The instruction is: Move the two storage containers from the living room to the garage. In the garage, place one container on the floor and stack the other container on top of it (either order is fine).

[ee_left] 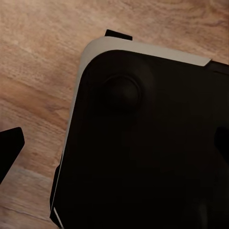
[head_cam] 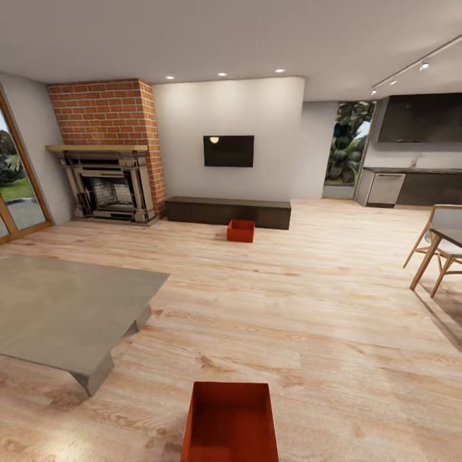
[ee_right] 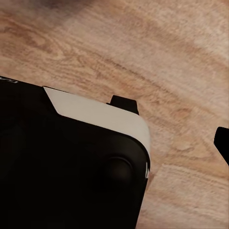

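I am in the living room with its light wood-plank flooring. One orange-red storage container [head_cam: 230,423] sits open and empty on the planks right in front of me, at the bottom edge of the head view. The other storage container [head_cam: 240,230] stands far off, just before the long low dark bench [head_cam: 228,211]. The left wrist view looks down on my black-and-white base [ee_left: 143,143] over the planks, with one dark fingertip [ee_left: 9,149] at the frame edge. The right wrist view shows the base [ee_right: 71,162] and one dark fingertip [ee_right: 223,141] likewise. Nothing is held.
A low grey table [head_cam: 64,314] stands at my left, close to the near container. A red-brick fireplace [head_cam: 109,154] and a black wall TV [head_cam: 228,151] are at the back. Wooden chairs and a table [head_cam: 439,250] stand at the right, a dark kitchen counter [head_cam: 410,186] behind them.
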`<state>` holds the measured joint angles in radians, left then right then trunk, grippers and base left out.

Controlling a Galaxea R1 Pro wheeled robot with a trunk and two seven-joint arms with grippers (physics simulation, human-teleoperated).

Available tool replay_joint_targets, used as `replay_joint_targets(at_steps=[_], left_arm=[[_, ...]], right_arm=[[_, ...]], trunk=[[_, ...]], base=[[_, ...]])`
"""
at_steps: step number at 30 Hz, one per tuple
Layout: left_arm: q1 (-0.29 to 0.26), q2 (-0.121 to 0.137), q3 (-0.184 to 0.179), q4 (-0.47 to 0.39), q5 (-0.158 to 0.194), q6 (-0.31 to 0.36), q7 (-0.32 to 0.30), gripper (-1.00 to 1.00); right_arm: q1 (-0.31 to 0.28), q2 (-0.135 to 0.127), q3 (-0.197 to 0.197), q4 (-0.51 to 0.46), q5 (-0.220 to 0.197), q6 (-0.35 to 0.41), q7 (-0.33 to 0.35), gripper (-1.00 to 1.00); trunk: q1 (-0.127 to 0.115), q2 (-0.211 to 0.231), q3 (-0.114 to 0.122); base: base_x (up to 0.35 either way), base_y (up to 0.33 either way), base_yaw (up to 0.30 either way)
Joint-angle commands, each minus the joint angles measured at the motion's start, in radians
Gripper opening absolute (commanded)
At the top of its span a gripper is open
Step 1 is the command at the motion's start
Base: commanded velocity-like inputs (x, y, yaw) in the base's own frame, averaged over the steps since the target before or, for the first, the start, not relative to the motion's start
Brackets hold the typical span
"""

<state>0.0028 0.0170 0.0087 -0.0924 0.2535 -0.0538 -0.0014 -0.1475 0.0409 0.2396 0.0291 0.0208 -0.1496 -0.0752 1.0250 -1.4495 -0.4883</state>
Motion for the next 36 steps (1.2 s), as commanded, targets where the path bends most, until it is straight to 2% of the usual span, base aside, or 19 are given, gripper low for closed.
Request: replay_joint_targets(at_steps=[1,14,28,36], left_arm=[[0.0,0.0,0.001,-0.001,0.004,-0.001,0.0,1.0],[0.0,-0.001,0.001,-0.001,0.003,-0.001,0.0,1.0],[0.0,-0.002,0.001,-0.001,0.003,-0.001,0.0,1.0],[0.0,-0.001,0.0,-0.002,0.003,-0.001,-0.001,1.0]], right_arm=[[-0.001,0.001,0.004,0.003,0.002,-0.005,-0.005,1.0],[-0.001,0.005,0.003,0.003,0.002,-0.005,-0.006,1.0],[-0.001,0.005,0.003,0.003,0.003,-0.005,-0.006,1.0],[-0.001,0.003,0.003,0.003,0.001,-0.007,-0.005,1.0]], trunk=[[0.0,0.0,-0.002],[0.0,0.0,-0.022],[0.0,0.0,-0.025],[0.0,0.0,-0.035]], base=[[0.0,0.0,0.0],[0.0,0.0,-0.06],[0.0,0.0,-0.007],[0.0,0.0,0.0]])
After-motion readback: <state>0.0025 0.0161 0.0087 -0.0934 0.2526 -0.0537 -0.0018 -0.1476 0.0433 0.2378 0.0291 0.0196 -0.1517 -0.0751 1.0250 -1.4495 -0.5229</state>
